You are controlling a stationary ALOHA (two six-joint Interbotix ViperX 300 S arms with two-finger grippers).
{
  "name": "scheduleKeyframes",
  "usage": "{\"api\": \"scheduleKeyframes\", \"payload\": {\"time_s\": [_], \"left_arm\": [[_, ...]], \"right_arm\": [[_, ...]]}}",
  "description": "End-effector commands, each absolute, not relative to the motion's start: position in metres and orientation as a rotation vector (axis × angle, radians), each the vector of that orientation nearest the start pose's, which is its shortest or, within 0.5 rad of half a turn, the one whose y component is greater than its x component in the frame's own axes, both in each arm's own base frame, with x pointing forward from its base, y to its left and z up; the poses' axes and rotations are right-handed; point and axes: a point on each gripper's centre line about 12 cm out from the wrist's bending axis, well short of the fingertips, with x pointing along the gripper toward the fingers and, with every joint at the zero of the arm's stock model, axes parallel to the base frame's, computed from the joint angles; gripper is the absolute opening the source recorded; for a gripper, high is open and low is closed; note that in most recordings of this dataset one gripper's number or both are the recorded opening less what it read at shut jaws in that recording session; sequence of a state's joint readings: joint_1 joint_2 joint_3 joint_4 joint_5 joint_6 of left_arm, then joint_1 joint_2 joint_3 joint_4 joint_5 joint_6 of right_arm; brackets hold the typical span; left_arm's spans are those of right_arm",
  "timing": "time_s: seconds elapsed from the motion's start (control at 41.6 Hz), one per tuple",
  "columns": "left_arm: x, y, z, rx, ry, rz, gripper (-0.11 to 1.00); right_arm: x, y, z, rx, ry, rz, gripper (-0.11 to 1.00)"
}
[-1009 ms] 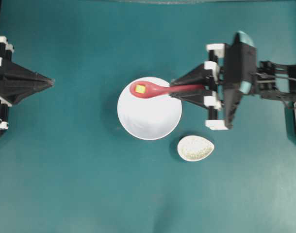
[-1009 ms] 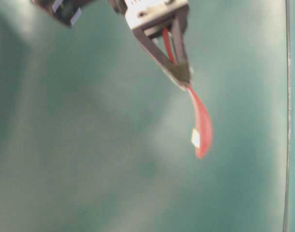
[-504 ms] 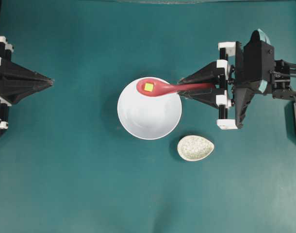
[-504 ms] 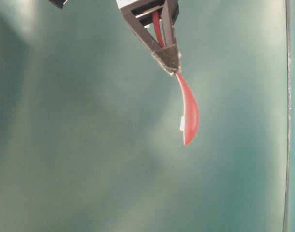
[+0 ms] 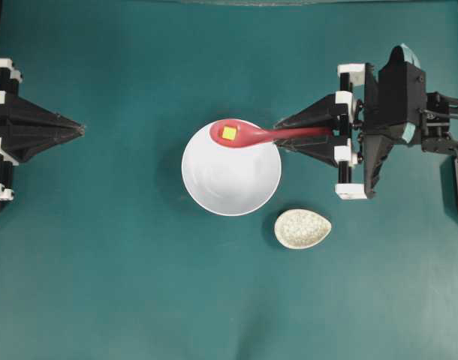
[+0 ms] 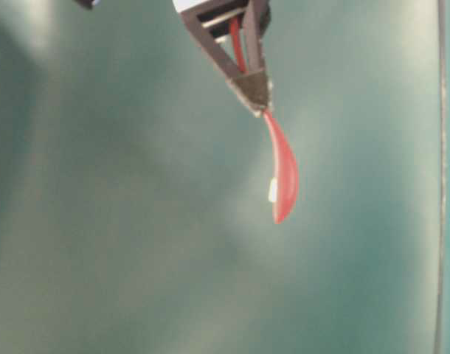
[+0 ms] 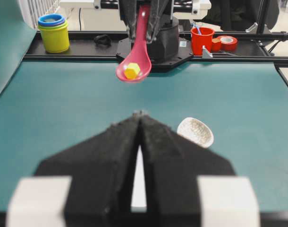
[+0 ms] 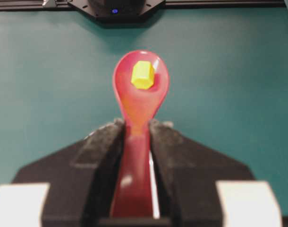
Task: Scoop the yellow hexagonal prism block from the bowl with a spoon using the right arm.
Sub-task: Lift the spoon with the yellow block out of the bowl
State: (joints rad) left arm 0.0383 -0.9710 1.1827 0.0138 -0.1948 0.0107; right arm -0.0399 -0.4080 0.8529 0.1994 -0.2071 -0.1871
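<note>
Spoon [image 5: 248,135] pulled back rightward, yellow hexagonal prism block [image 5: 229,133] still aboard.

Tabletop [image 5: 101,262]: uniform teal. Bowl [image 5: 229,184]: plain white. Spoon [image 5: 251,136]: glossy red-pink. Hexagonal prism block [image 5: 229,133]: bright yellow. Small oval dish [image 5: 302,229]: off-white with grey speckle and crackle pattern. Both end effectors, left [image 5: 77,130] and right [image 5: 278,136]: black with white fittings.

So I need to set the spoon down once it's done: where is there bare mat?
Bare mat spans everything below the bowl and speckled dish. Crowded: spoon in the right gripper over the bowl's rim.
</note>
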Motion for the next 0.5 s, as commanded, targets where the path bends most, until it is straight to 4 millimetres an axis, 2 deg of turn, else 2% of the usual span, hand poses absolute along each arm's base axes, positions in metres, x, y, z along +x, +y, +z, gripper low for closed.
{"api": "scheduleKeyframes", "payload": {"time_s": [0.0,0.48], "left_arm": [[0.1993,0.0073,0.2885,0.026,-0.004,0.036,0.0],[0.1992,0.0073,0.2875,0.027,0.001,0.035,0.0]], "right_arm": [[0.321,-0.0176,0.2789,0.011,0.2,-0.084,0.24],[0.321,-0.0176,0.279,0.014,0.199,-0.085,0.24]]}}
